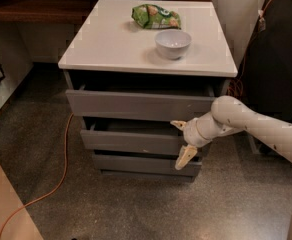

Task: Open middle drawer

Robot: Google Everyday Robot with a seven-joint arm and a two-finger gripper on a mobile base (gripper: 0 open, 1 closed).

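The middle drawer (131, 141) is a shallow grey drawer, second of three in a white-topped cabinet (111, 49). It stands pulled out a little, with a dark gap above its front. My gripper (181, 143) is open at the right end of that drawer's front. One tan finger (177, 125) sits at the drawer's top edge and the other finger (185, 157) hangs below its front. The white arm reaches in from the right.
The taller top drawer (136, 104) is also pulled out slightly and overhangs. The lowest drawer (136, 164) is below. A white bowl (172, 43) and a green snack bag (155, 15) lie on the cabinet top. An orange cable (61, 169) runs over the floor at left. A dark cabinet (281, 49) stands at right.
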